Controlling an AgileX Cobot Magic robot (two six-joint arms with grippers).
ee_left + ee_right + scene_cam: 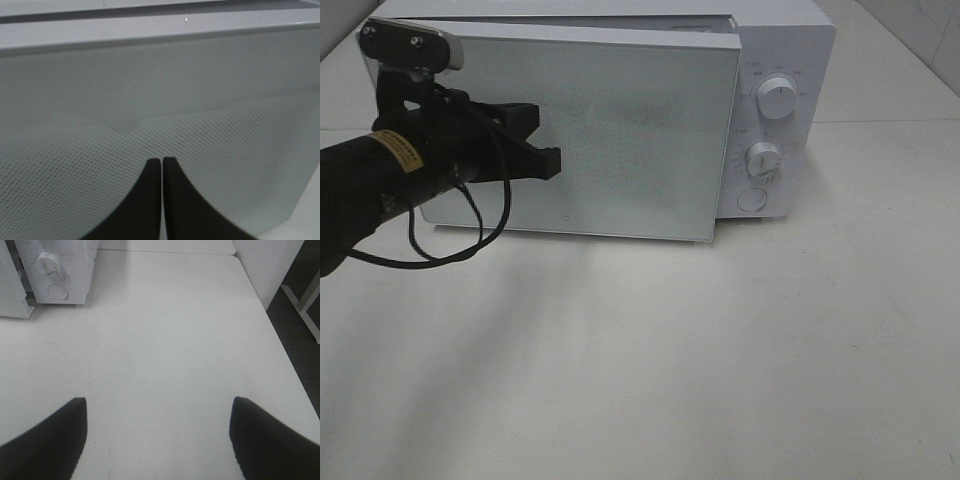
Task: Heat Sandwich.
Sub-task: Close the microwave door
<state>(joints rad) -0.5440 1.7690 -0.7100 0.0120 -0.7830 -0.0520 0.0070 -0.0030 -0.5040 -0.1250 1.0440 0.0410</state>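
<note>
Our black left pincer (161,167), pressed together, faces the white microwave's frosted door (620,130) at nine o'clock; right pincer (158,401) spread. Unseen sandwich: presumably soft, so we'd pinch its sides gently.

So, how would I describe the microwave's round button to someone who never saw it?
Find the white microwave on the table. Its control panel, right of the door, carries an upper knob, a lower knob, then the button lowest. Unlike the knobs, it is a flat ring.
</note>
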